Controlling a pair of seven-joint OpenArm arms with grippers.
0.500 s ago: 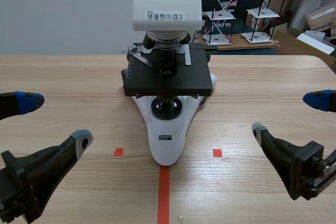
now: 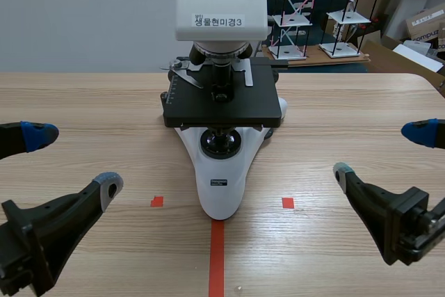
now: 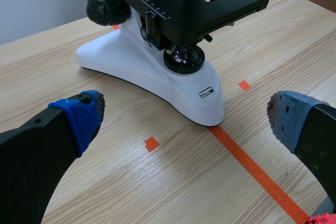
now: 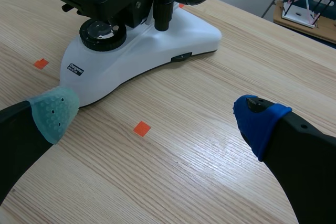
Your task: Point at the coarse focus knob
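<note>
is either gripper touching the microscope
No, the left gripper and the right gripper both stand open, well off to either side of the microscope, with bare table between.

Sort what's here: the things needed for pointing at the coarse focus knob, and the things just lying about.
For the job:
microscope
coarse focus knob, black, on the microscope's side
left gripper, fingers open
right gripper, fingers open

Just lying about:
model shelves in the background
cardboard box at the far right
</note>
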